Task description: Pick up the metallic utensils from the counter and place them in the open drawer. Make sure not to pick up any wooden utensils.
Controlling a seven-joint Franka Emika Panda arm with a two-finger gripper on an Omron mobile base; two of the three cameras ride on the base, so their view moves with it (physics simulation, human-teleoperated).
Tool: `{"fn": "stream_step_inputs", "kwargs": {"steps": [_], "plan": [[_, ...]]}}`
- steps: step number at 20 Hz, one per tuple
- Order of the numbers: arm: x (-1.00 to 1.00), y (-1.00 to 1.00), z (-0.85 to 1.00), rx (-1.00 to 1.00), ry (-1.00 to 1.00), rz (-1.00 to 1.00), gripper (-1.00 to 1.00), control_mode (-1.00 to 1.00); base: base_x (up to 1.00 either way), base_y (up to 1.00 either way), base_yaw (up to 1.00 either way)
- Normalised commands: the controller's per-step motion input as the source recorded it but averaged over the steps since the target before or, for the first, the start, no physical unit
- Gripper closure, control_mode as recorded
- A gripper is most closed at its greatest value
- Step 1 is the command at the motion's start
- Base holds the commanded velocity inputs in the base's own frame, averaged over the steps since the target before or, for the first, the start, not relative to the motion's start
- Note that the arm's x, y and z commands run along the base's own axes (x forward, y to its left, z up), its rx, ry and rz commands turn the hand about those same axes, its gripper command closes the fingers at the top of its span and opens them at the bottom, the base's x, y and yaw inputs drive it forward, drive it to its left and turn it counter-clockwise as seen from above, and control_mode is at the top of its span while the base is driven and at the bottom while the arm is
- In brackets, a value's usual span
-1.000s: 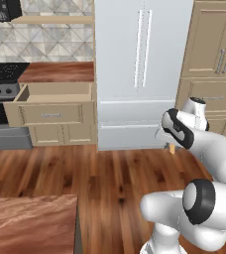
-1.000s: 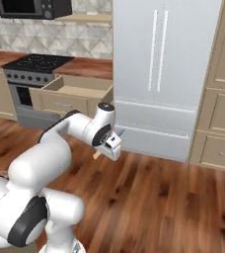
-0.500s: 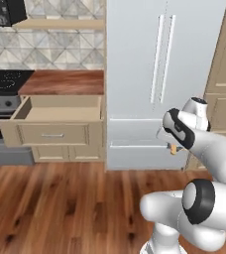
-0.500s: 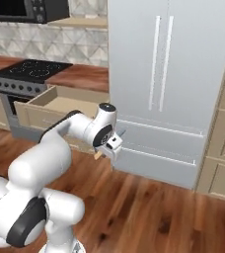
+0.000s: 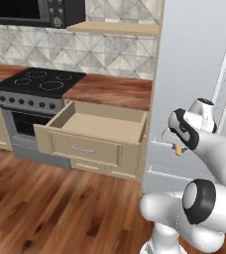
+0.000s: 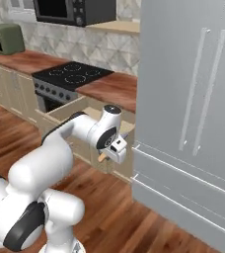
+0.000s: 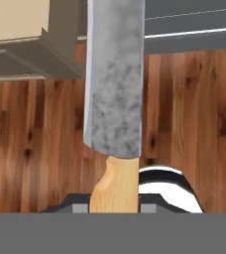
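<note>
My gripper [image 5: 178, 147] is shut on a metallic utensil, a knife [image 7: 115, 79] with a grey blade and an orange-tan handle [image 7: 116, 186]. The gripper [image 6: 115, 148] hangs in mid-air over the wood floor, in front of the fridge. The knife's handle end [image 6: 102, 157] pokes out below the hand. The open drawer [image 5: 85, 147] stands pulled out to the gripper's left, its inside bare, and its corner [image 7: 21, 30] sits at the hand view's top left. Behind the drawer runs the reddish-brown counter [image 5: 110, 92]. The wooden utensils are out of view.
A black stove [image 5: 35, 84] stands left of the drawer, with a microwave [image 5: 35, 11] above it. The tall grey fridge [image 6: 193, 99] rises to the right. A green toaster [image 6: 5, 38] sits far left on the counter. Wood floor [image 5: 45, 208] spreads in front.
The base has driven closer, so drawer, stove and fridge loom larger and have shifted in both base views. The gripper keeps the same hold on the knife.
</note>
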Motion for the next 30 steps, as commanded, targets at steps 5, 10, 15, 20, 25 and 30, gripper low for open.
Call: {"fn": "stream_step_inputs", "kwargs": {"steps": [5,10,15,20,25,30], "plan": [[0.00,0.00,0.00,0.00,0.00,0.00,1.00,1.00,0.99,-0.26,0.55],[0.00,0.00,0.00,0.00,0.00,0.00,1.00,1.00,0.55,-0.61,0.54],[0.00,0.00,0.00,0.00,0.00,0.00,1.00,1.00,-0.06,-0.81,0.54],[0.00,0.00,0.00,0.00,0.00,0.00,1.00,1.00,0.18,-0.35,0.34],[0.80,0.29,-0.17,-0.04,0.06,0.07,1.00,-1.00,0.11,0.00,0.05],[1.00,0.34,-0.61,-0.14,0.18,0.14,1.00,-1.00,0.00,0.00,0.00]]}}
